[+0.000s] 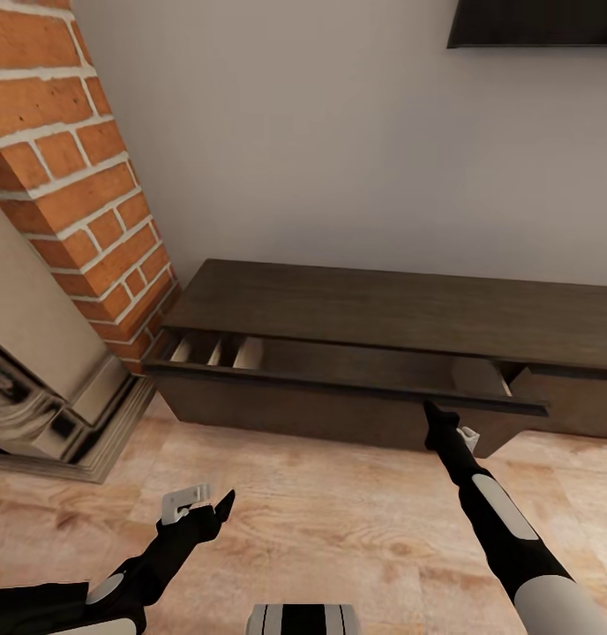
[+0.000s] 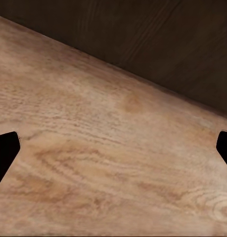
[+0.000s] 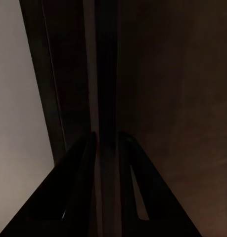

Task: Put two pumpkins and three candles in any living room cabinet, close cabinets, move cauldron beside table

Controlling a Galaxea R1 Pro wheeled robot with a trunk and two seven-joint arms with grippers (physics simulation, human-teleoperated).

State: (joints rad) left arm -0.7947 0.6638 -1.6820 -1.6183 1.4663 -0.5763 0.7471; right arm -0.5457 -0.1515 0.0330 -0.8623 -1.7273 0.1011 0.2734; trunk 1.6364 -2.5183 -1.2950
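Cabinet (image 1: 383, 309): long dark-brown unit against the wall, beside the brick fireplace (image 1: 65, 176). Left drawer (image 1: 339, 375) stands pulled partway out, pale interior showing at its fireplace end.

Right gripper (image 1: 430, 411): at the drawer's front edge, fingers narrowed to a slim gap around that thin edge in the right wrist view.

Left gripper (image 1: 206, 504): low over the wood floor (image 1: 339, 520), fingers spread wide, holding nothing.

Risks, judged: the pinch on so thin a lip may slip off mid-move; an off-axis push or pull could bind the drawer.
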